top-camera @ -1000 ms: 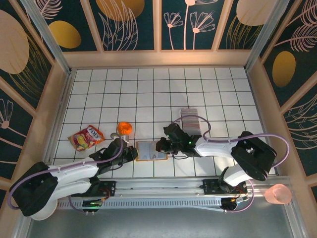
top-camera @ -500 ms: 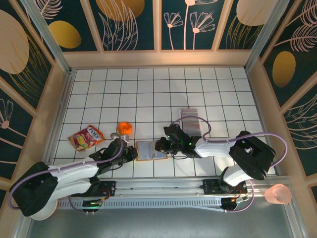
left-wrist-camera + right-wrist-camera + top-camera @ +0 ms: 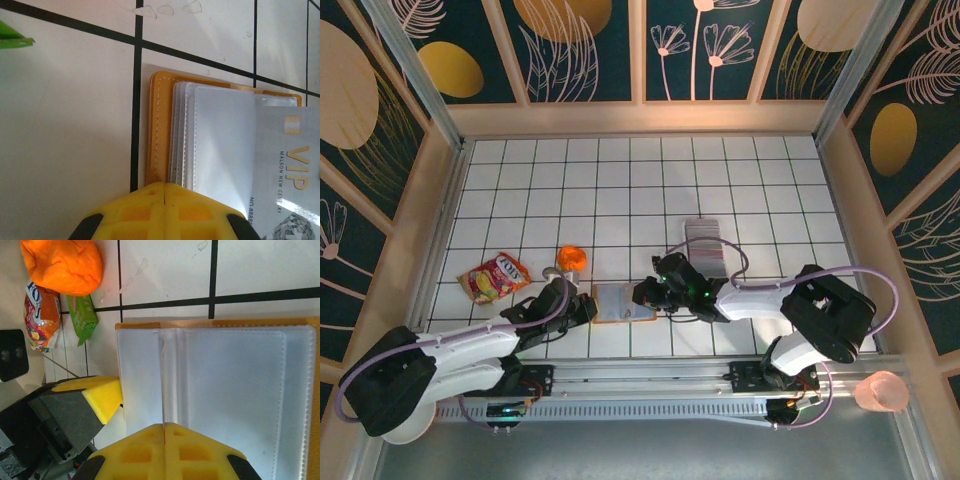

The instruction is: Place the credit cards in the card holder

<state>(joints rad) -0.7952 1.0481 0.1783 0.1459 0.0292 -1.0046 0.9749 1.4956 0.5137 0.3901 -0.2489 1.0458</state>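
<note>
Tan leather-like folding card holder lies open near the white tiled tabletop's near edge, silver VIP credit card on it. Left gripper and right gripper both have fingers together, at its opposite ends.

The left arm and right arm stretch low and inward, tips facing. The left pincer is closed, its 2 yellow fingers pressed together; the right pincer likewise.

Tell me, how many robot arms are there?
2. The left arm reaches the wallet's left edge; the right arm reaches its right edge.
</note>
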